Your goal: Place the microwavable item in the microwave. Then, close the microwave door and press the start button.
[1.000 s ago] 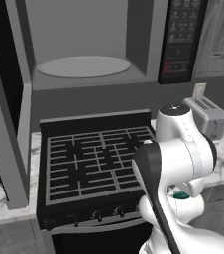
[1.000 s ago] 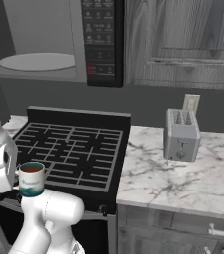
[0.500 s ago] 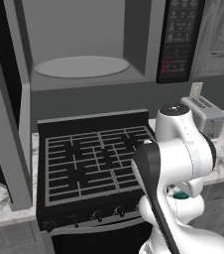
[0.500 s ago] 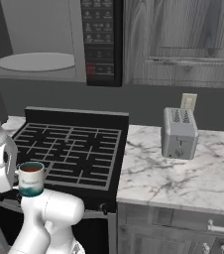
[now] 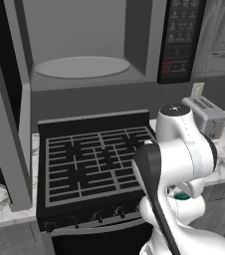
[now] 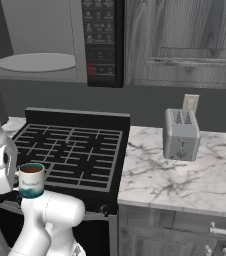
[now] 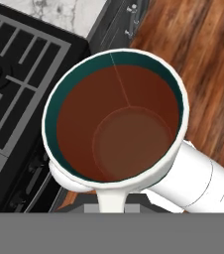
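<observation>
At the far left of the left base view the microwave door (image 5: 7, 124) stands swung open, its grey frame hanging down beside the stove (image 5: 92, 164). Right of it the microwave (image 5: 87, 45) gapes, with the round turntable plate (image 5: 82, 66) lying bare in the light grey cavity and the black keypad panel (image 5: 180, 40) closing off its right side. Below, the stove's black grates sit under the cavity, with a row of knobs (image 5: 107, 215) along the front edge.

The mug (image 6: 31, 181) is low in front of the stove's front edge, upright, white with a dark green band and green inner wall, filled with brown liquid. In the hand view the mug (image 7: 115, 121) sits straight below the camera, its handle pointing toward the gripper (image 7: 111, 206), whose jaws are clamped on the mug; the fingertips themselves are hidden behind it. Under the mug lie the stove edge on one side and the wooden floor (image 7: 198, 59) on the other.

The arm's white upper link stands in front of the mug in the left base view. Further right, on the marble counter (image 6: 185, 180), a grey toaster (image 6: 181, 134) stands before a wall outlet (image 6: 190, 102), with grey wood cabinets (image 6: 185, 35) above.
</observation>
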Available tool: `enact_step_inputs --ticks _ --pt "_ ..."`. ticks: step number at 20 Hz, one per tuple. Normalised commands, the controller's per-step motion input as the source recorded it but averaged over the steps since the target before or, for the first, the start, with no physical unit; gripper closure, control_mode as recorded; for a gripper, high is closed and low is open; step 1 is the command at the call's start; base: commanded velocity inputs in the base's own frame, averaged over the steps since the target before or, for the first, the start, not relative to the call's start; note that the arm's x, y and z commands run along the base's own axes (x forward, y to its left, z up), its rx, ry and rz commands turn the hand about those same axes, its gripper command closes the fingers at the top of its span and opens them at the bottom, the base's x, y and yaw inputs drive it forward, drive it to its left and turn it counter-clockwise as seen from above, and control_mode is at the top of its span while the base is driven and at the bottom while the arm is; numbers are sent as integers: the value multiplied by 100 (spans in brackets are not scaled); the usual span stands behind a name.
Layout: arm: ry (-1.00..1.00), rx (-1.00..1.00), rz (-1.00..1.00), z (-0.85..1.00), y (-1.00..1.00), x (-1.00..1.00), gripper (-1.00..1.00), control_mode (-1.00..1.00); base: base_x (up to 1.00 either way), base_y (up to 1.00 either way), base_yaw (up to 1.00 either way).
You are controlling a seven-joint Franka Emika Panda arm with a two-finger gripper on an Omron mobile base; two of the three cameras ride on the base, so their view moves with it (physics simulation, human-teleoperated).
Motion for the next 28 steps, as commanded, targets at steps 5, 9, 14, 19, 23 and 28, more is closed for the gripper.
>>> enact_step_inputs --ticks 5,9,14,19,23,28 --pt "0 0 0 0 0 0 100 100 1 0 3" --pt "-11 0 11 8 0 0 100 -100 0 0 5" --pt "-23 0 34 61 0 3 100 -100 0 0 0" --pt "-20 -2 36 69 0 3 100 -100 0 0 0" --pt "-29 -8 31 58 0 0 100 -100 0 0 0" --pt "-40 -11 22 61 2 0 100 -100 0 0 0"
